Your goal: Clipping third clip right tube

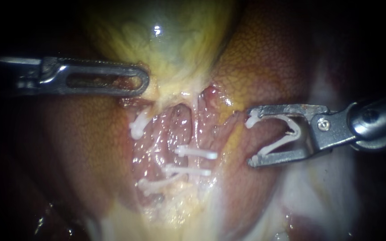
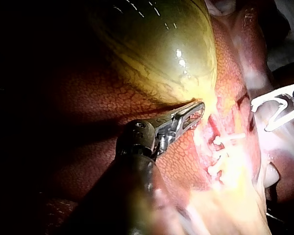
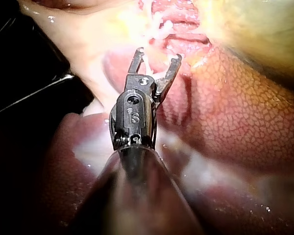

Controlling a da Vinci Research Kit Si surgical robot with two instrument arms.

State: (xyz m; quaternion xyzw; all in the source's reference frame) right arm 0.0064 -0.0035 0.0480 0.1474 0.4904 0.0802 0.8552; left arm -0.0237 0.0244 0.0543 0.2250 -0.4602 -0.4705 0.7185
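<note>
The left instrument (image 1: 144,82), a slotted steel tip, seems closed on a fold of the glossy yellow-green gallbladder (image 1: 170,40) at its neck, though the contact is hard to make out. The right instrument (image 1: 250,142) has its jaws spread wide, each pressing a leg of a white V-shaped loaded clip (image 1: 250,122) seated between them. It lies over the mottled, pebbled liver (image 1: 269,67), apart from the right tube (image 1: 196,127), a pale strand in the raw wet bed crossed lower down by two white bar-like clips (image 1: 196,153).
</note>
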